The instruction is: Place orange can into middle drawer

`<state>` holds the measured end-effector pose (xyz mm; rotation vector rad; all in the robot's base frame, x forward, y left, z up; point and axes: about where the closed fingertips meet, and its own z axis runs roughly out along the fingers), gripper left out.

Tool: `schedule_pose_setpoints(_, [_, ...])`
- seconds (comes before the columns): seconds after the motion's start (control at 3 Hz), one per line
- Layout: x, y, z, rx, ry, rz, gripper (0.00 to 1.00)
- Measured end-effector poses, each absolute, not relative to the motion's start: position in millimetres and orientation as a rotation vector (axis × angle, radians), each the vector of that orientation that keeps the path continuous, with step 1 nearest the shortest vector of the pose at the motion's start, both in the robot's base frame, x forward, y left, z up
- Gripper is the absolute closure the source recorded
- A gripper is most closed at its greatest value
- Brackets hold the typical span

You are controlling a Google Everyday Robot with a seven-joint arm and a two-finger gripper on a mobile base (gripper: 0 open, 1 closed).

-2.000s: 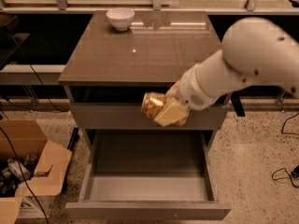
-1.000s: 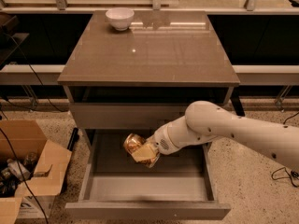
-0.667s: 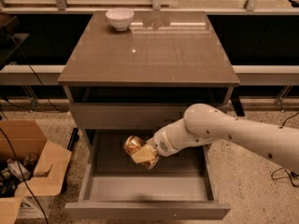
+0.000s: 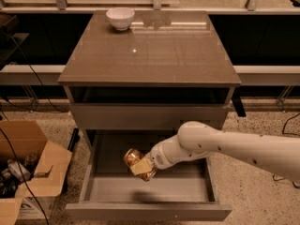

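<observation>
The orange can, shiny with an orange-gold label, is tilted in my gripper, which is shut on it. The white arm reaches in from the right. The can hangs inside the open middle drawer, over its left-centre part, a little above the grey floor. The drawer is pulled out from the grey cabinet, below another plain grey drawer front.
A white bowl stands at the back left of the cabinet's brown top. An open cardboard box with clutter sits on the floor to the left. Cables lie on the speckled floor at both sides.
The gripper with the can has come down from in front of the upper drawer front into the open drawer. In the last second it has moved further.
</observation>
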<state>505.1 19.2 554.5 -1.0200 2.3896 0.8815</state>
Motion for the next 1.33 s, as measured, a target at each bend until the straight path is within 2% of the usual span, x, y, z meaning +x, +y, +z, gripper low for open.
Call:
schedule_pose_setpoints(0.33, [505.9, 16.5, 500.0, -0.962, 2.448, 0.890, 1.00])
schedule_pose_setpoints(0.67, [511.2, 6.4, 454.6, -0.913, 2.497, 0.865, 0.84])
schedule_pose_setpoints(1.0, [524.3, -7.5, 409.5, -0.857, 2.554, 0.812, 0.53])
schedule_pose_setpoints(1.33, [528.2, -15.1, 386.3, -0.819, 2.616, 0.778, 0.30])
